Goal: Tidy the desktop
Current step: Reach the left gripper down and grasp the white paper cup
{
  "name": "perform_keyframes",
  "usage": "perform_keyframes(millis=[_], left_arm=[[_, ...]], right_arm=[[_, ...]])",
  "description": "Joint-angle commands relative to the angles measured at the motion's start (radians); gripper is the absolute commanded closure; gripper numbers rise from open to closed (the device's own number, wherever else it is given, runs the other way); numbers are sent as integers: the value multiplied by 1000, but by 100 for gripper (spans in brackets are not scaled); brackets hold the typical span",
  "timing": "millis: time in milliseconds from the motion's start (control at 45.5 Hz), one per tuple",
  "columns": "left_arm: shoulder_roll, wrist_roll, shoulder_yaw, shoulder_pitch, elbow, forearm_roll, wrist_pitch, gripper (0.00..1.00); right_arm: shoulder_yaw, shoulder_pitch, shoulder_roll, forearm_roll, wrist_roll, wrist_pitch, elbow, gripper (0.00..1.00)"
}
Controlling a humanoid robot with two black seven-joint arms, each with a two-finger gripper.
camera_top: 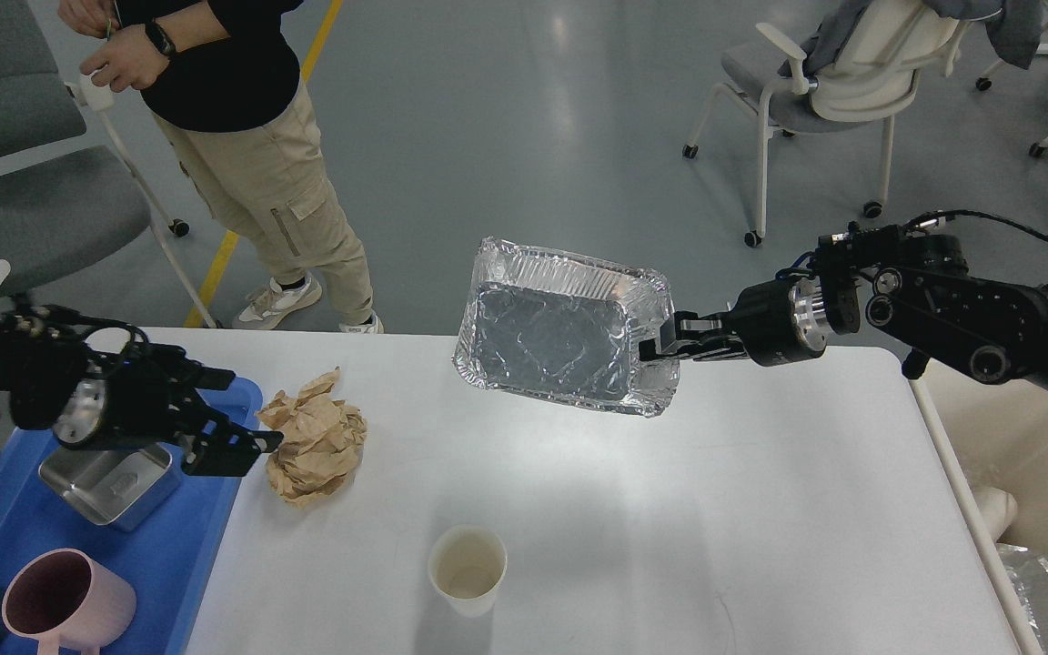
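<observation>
The white desktop [633, 509] fills the lower middle of the head view. My right gripper [659, 342] is shut on the right rim of an empty foil tray [551, 327] and holds it tilted above the far side of the desktop. My left gripper [237, 409] is open, its fingers just left of a crumpled brown paper ball [317, 441] that lies on the desktop. A white paper cup [467, 569] stands upright near the front edge.
A blue tray [183, 555] at the left holds a small steel box [110, 487] and a pink mug [65, 600]. A beige bin [1042, 473] with foil inside [1047, 600] stands at the right. A person [251, 155] stands behind the table; chairs farther back.
</observation>
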Motion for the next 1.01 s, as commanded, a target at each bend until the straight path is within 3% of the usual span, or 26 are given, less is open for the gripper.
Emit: perform_keyframes(millis=[0, 154, 483, 857, 988], left_arm=[[-105, 2, 307, -264, 2, 16, -9, 3], [-251, 4, 487, -415, 11, 16, -6, 3], [-487, 16, 518, -384, 127, 19, -4, 3], [-515, 25, 518, -291, 166, 19, 7, 3], [-515, 22, 518, -261, 207, 19, 62, 5]], right_arm=[[1, 1, 0, 0, 0, 0, 1, 100], [9, 1, 0, 0, 0, -2, 1, 100], [14, 1, -2, 0, 0, -2, 1, 100], [15, 1, -9, 0, 0, -2, 1, 100], [18, -1, -9, 0, 0, -2, 4, 100]])
